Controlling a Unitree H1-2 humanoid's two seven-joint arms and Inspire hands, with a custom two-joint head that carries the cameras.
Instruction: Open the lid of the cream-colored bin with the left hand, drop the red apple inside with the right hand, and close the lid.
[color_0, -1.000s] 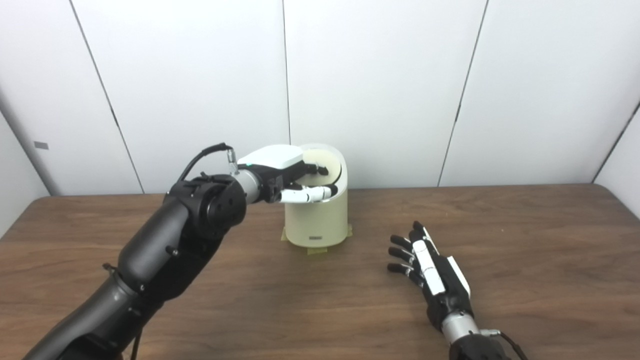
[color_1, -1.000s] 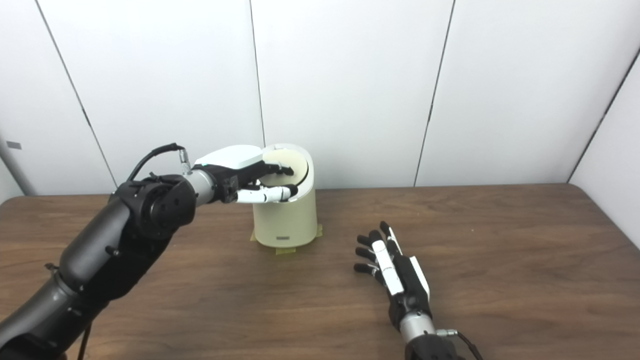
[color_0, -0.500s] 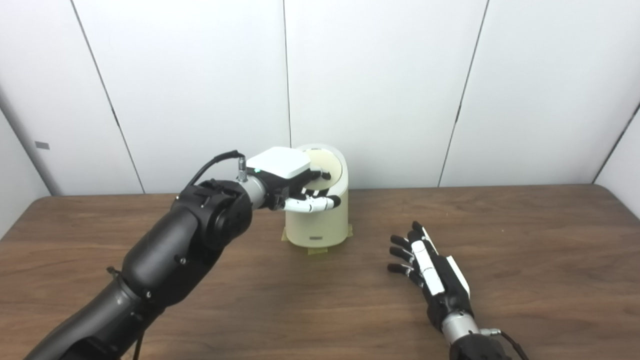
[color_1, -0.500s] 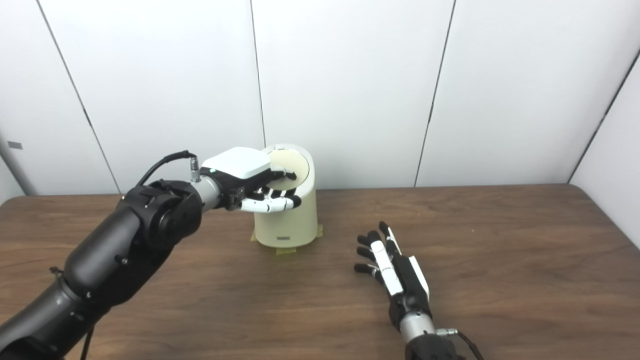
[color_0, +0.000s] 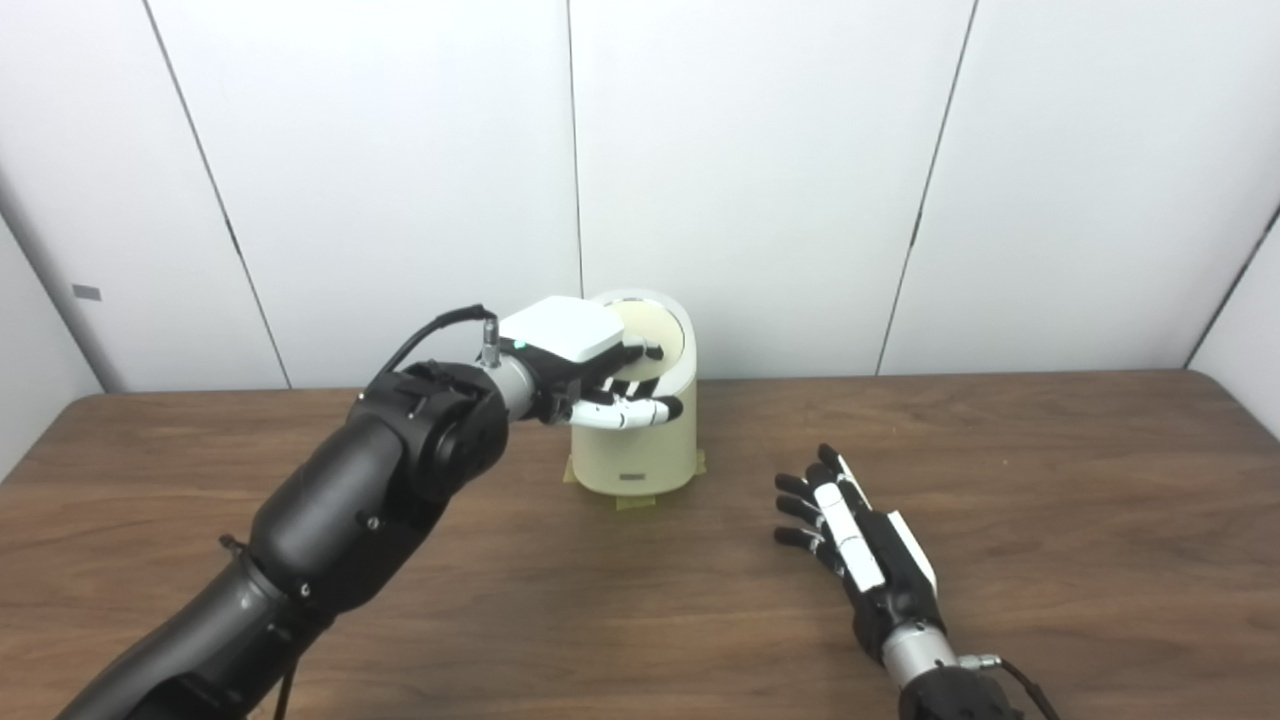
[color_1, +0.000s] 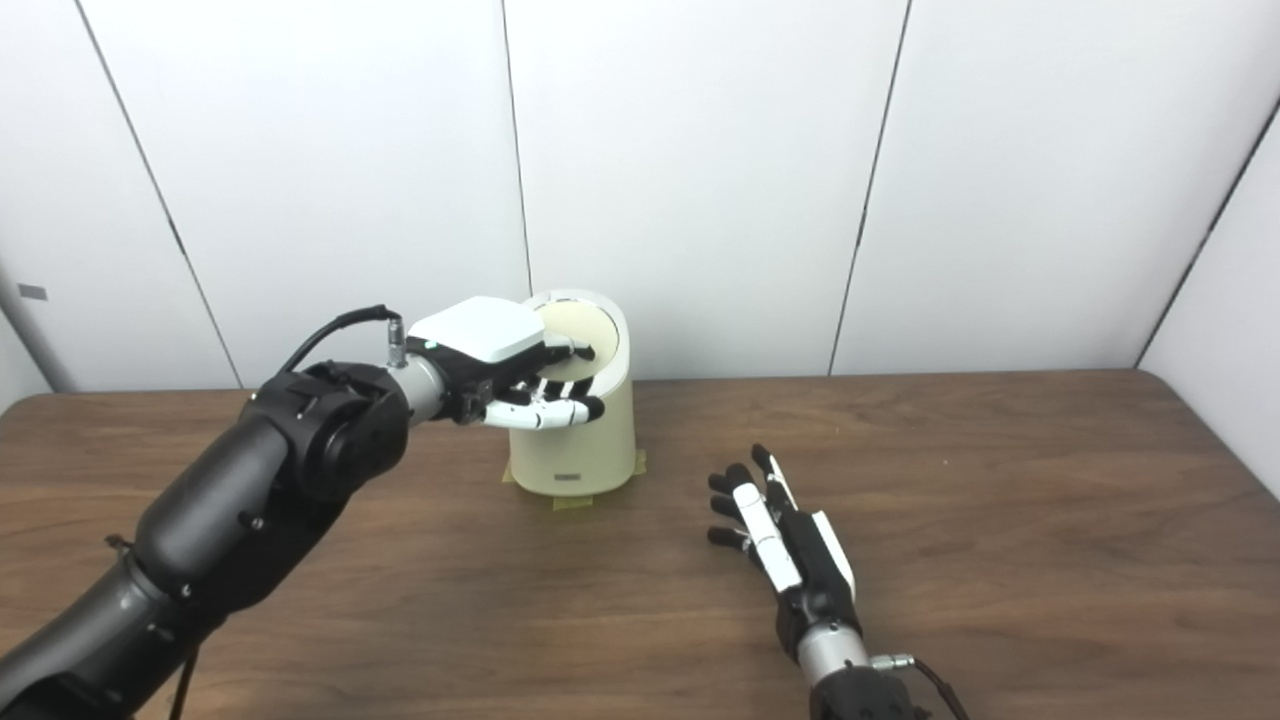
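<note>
Left eye view shows the cream bin (color_0: 640, 440) standing at the back of the wooden table (color_0: 1050, 480), near the white wall (color_0: 760, 170), with bits of yellow tape (color_0: 632, 500) at its base. Its lid (color_0: 655, 335) lies in the rim, covering the top. The left hand (color_0: 585, 365) reaches over the bin's front rim, fingers (color_0: 630, 410) spread and slightly curled at the lid; whether they grip it I cannot tell. The right hand (color_0: 860, 540) is held above the table, well to the right of the bin, fingers partly open and holding nothing. No apple shows in either view.
</note>
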